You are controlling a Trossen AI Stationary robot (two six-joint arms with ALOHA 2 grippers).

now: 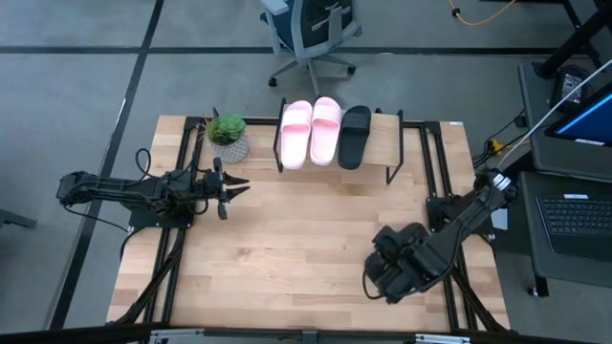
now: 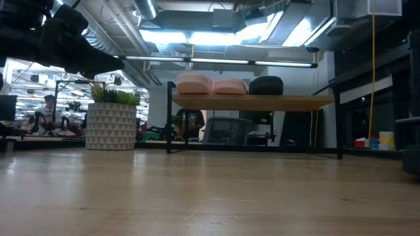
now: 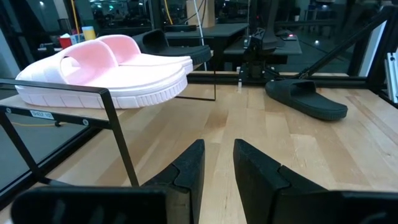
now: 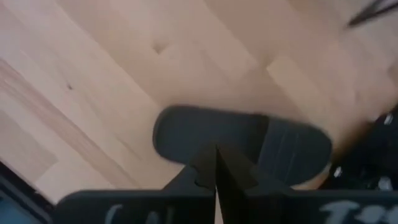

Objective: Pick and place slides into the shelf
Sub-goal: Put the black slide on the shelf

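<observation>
pale wood table (image 1: 287, 248) holds shelf (image 1: 382, 148), plant pot (image 1: 229, 145); office beyond.

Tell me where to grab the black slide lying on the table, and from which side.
Take the black slide by its wide strap, coming down from above with the right tool, which is right over it. The slide lies flat, sole down, so the strap arches up off the sole. One finger could probably slip under the strap's open edge while the other presses on top.
</observation>
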